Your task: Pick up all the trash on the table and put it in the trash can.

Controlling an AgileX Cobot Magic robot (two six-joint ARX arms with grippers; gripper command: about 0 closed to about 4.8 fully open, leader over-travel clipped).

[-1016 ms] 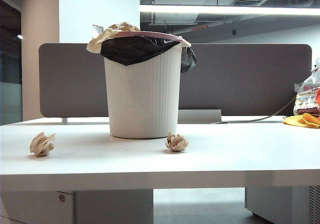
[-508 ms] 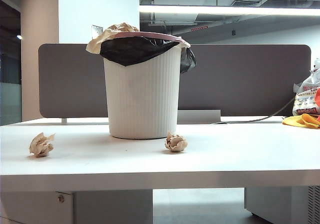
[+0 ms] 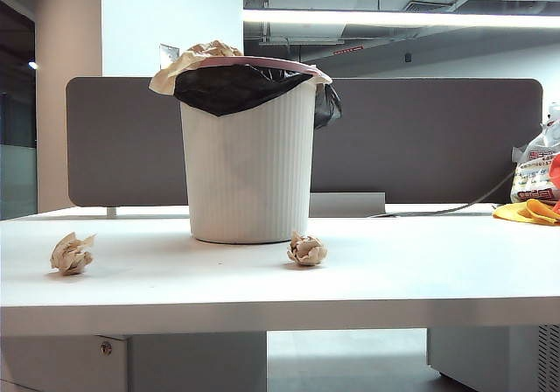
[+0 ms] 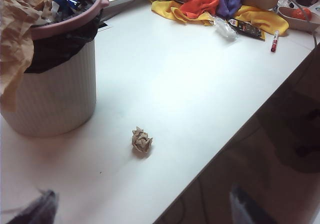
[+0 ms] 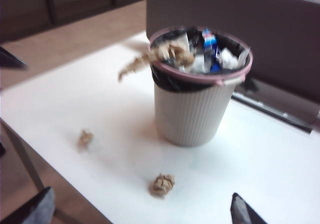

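Observation:
The white ribbed trash can (image 3: 249, 156) with a pink rim and black liner stands mid-table. A large crumpled tan paper (image 3: 185, 62) hangs over its rim. Two beige wads of trash lie on the table (image 3: 420, 269): one at the left (image 3: 72, 253), one by the can's base (image 3: 307, 248). Neither gripper shows in the exterior view. My left gripper (image 4: 142, 216) is open and empty, hovering short of a wad (image 4: 142, 140) beside the can (image 4: 55, 89). My right gripper (image 5: 140, 214) is open and empty, above the table's edge, with a wad (image 5: 162, 184) just ahead and another (image 5: 85, 138) farther off.
A white printed bag (image 3: 535, 171) and yellow-orange cloth (image 3: 528, 211) sit at the far right. A grey divider panel (image 3: 420, 138) runs behind the can. In the left wrist view, coloured cloths (image 4: 210, 4) and a red marker (image 4: 274, 41) lie near the table's far corner.

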